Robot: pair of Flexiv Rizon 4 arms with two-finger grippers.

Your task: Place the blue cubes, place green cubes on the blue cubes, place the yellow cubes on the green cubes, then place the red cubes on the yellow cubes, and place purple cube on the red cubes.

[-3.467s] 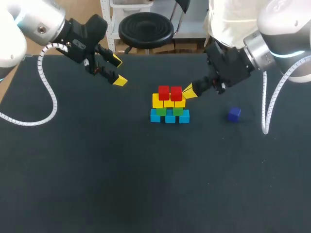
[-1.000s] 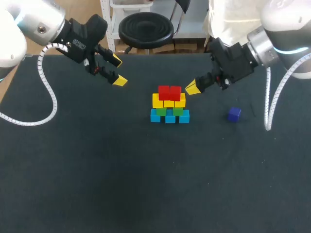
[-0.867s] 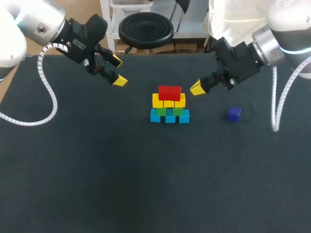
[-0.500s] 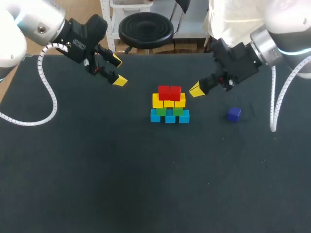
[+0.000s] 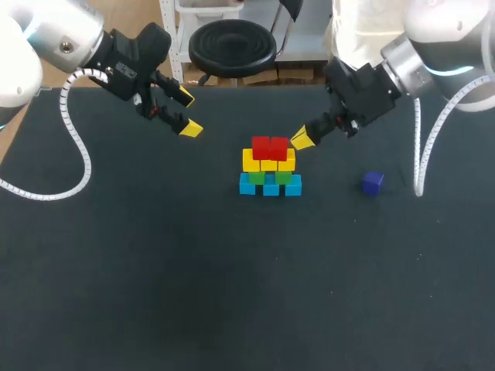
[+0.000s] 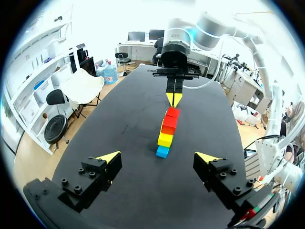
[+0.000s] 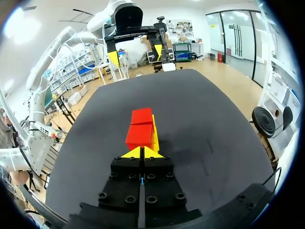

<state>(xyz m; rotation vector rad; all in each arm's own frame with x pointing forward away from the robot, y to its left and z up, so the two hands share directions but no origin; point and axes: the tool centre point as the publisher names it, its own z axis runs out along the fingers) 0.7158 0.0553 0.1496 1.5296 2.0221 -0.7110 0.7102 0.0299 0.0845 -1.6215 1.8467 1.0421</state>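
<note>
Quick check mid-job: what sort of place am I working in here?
Likely a robotics test bench: a black table, a cube stack built in colour layers, a loose purple cube, and the left gripper and right gripper above it.

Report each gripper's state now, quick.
Left gripper: open, holding nothing.
Right gripper: closed, holding nothing.

No legible text, label, brand, number or sign in any view; nothing to read off.
</note>
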